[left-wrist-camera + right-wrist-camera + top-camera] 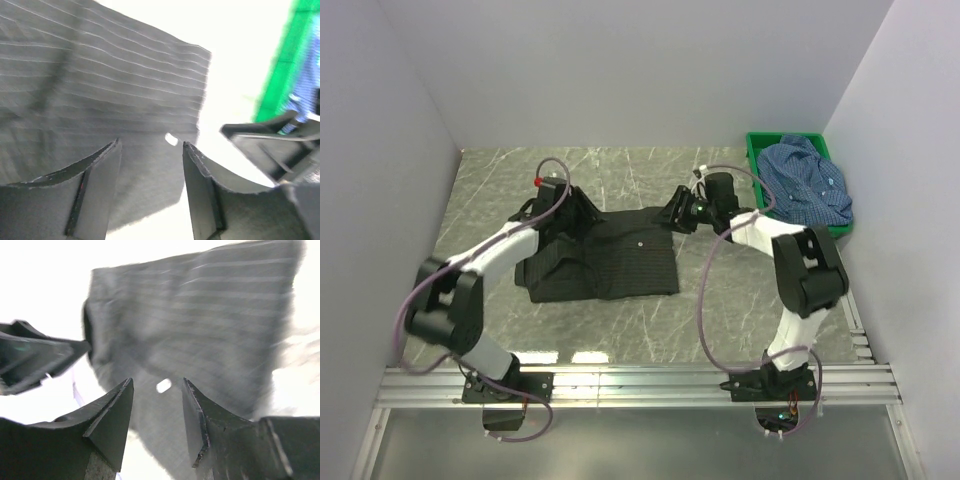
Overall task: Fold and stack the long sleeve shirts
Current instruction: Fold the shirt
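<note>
Top external: black shirt (pixel 605 262) lies lengthwise left-right; left fingers (pixel 95 190) and right fingers (pixel 111 425) spread apart.

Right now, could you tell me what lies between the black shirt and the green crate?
In the top view, only the right arm reaches between black shirt and green crate, over bare table.

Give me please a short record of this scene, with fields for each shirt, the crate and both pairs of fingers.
black shirt: lies flat on the table, folded to a rough rectangle
blue shirt: crumpled, inside the green crate
green crate: far right corner of the table
left fingers: open, nothing between them, over the black shirt's far left part
right fingers: open, nothing between them, at the black shirt's far right corner
stack: not yet made
</note>
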`<state>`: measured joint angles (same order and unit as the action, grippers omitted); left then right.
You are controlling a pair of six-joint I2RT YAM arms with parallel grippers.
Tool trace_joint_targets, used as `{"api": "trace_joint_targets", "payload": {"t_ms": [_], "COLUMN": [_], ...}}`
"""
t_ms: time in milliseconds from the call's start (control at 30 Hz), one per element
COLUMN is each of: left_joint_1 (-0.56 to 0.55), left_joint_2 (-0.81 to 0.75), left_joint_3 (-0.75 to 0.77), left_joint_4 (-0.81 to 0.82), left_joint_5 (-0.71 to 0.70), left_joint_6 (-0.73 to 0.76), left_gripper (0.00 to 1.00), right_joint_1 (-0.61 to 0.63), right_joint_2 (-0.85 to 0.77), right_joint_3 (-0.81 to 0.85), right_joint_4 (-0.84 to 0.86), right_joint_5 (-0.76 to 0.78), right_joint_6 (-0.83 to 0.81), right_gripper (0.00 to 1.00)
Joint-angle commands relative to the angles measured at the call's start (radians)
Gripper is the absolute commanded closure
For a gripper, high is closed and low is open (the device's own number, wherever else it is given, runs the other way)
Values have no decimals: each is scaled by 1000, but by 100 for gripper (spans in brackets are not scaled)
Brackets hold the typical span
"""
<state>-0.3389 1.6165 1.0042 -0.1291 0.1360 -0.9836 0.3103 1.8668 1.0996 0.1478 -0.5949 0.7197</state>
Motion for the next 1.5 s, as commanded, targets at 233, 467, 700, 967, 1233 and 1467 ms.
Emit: {"api": "trace_joint_targets", "payload": {"t_ms": [233,467,700,967,1233,1467], "left_joint_1": [-110,-135,-74,24,24,24], "left_joint_2": [-219,-92,-46,-122,-256,-103], "left_joint_3": [-211,-213,-283,-363,-213,81], "left_joint_4": [-78,-78,-155,-182,-267,-201], "left_joint_5": [117,119,24,37,82,137], "left_joint_6": [-27,22,20,42,65,59], "left_gripper": [54,72,78,76,59,54], "right_joint_1": [154,181,89,-16,-16,1], "right_joint_2": [-210,-117,-15,-96,-264,-218], "right_joint_3": [-198,-247,-288,-377,-285,-51], "right_joint_4": [16,9,-123,-161,-206,-56], "right_joint_5": [-112,-114,-94,-43,-46,-71], "right_joint_6": [-15,-60,-141,-163,-157,-48], "right_gripper": [49,50,50,52,53,51]}}
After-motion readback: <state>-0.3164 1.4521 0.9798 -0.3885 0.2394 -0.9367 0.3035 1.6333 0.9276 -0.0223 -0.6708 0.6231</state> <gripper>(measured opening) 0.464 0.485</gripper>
